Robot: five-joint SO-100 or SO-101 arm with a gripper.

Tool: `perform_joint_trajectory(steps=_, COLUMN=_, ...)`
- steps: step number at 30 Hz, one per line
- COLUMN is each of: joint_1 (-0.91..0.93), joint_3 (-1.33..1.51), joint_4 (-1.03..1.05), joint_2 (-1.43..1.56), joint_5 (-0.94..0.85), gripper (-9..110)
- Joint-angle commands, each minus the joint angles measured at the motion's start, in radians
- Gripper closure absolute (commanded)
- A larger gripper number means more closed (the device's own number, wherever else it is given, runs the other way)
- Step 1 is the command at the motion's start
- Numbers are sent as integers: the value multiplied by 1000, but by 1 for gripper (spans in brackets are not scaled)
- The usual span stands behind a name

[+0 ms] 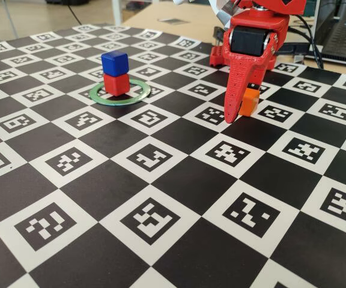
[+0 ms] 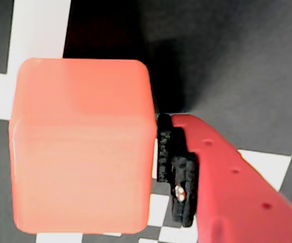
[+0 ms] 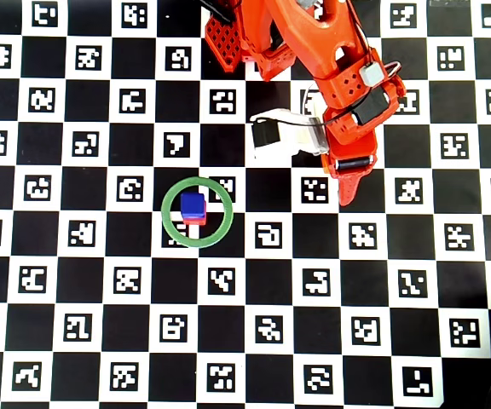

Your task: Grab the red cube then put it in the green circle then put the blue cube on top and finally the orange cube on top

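We see the blue cube [image 1: 115, 62] stacked on the red cube [image 1: 116, 84], both standing inside the green circle [image 1: 138, 96] on the checkered marker table [image 1: 179, 180]. In the overhead view the ring sits a little left of the table's middle, with the blue cube [image 3: 193, 204] covering all but a thin edge of the red cube [image 3: 196, 221] beneath it.

The orange cube [image 1: 248, 100] rests on the table well apart from the ring, toward the far right part of the table in the fixed view. The red end effector [image 1: 240, 114] points down over it, one long finger reaching the table just in front of the cube. In the wrist view the orange cube [image 2: 82, 144] fills the left half, and a red finger with a black pad [image 2: 179, 167] lies right against its right face. The other finger is out of sight there, so we cannot tell whether the cube is clamped.
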Motion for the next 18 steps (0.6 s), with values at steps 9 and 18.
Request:
perform_joint_trajectory(steps=9, joint_1=20, joint_3=-35, joint_4=2, joint_2=17, joint_5=8, gripper=94)
perform_joint_trajectory(steps=18, joint_1=21, joint_3=-72, joint_4=69, joint_2=43, joint_5=12, gripper=97)
